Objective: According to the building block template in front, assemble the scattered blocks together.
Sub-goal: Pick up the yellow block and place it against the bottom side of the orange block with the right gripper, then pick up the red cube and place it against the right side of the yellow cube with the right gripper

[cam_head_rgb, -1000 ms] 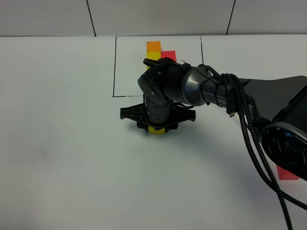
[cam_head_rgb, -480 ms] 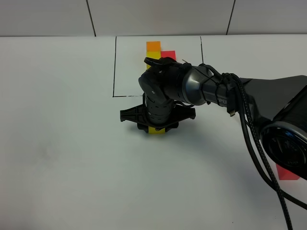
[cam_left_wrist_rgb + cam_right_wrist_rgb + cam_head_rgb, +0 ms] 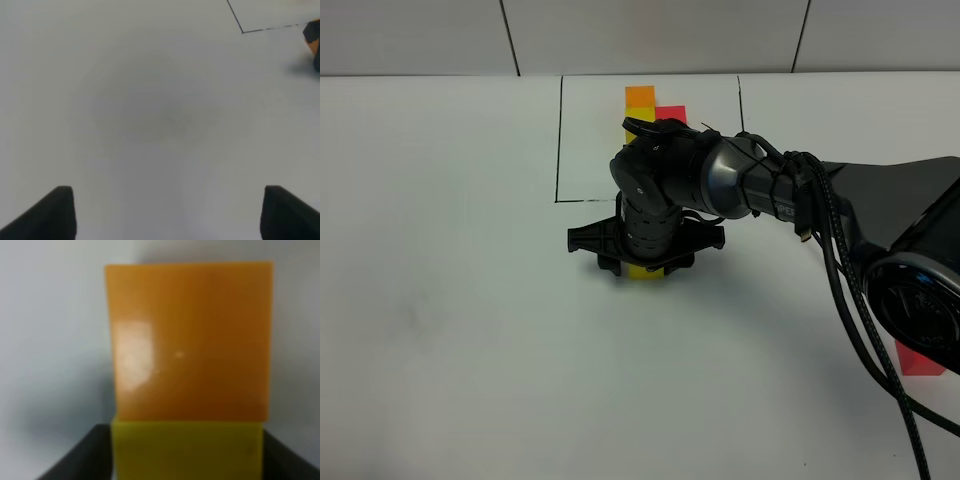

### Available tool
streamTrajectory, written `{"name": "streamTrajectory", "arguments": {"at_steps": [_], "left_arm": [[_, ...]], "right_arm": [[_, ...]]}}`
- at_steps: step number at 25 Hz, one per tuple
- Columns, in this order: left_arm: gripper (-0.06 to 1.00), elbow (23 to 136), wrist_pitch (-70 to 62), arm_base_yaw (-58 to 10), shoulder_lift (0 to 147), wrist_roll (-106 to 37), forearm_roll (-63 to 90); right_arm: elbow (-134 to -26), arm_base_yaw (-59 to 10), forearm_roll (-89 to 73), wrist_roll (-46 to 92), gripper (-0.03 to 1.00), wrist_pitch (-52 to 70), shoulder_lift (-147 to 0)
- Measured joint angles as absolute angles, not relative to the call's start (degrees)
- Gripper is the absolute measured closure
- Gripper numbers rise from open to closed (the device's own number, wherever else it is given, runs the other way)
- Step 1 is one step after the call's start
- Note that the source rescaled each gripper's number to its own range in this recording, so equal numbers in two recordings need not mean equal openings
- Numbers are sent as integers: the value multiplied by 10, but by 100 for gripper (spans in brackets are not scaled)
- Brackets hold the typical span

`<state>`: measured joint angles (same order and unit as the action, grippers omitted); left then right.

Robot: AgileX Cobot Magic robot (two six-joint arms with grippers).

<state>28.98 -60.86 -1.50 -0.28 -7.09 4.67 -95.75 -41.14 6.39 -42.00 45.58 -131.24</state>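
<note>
The template, an orange, yellow and red L inside a black outline, lies at the back. My right gripper points down just in front of the outline, over a yellow block. In the right wrist view the yellow block sits between both fingers, which stand close on either side. An orange block stands flush against it; the arm hides that orange block from above. A red block lies far right. My left gripper hovers open over bare table.
The right arm and its cables stretch from the right edge to the middle and partly cover the red block. A corner of the black outline shows in the left wrist view.
The right gripper has shifted very slightly left and back over the yellow block. The blocks and the left arm have not moved.
</note>
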Motion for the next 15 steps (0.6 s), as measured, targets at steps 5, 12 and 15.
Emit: {"name": "streamTrajectory", "arguments": {"at_steps": [5, 12, 15], "left_arm": [[24, 290, -609, -15, -3, -71, 47], [24, 290, -609, -15, -3, -71, 47], [24, 290, -609, -15, -3, -71, 47]], "right_arm": [[-953, -411, 62, -417, 10, 451, -1302], [-939, -394, 94, -353, -3, 502, -1222], [-883, -365, 96, -314, -3, 518, -1167]]}}
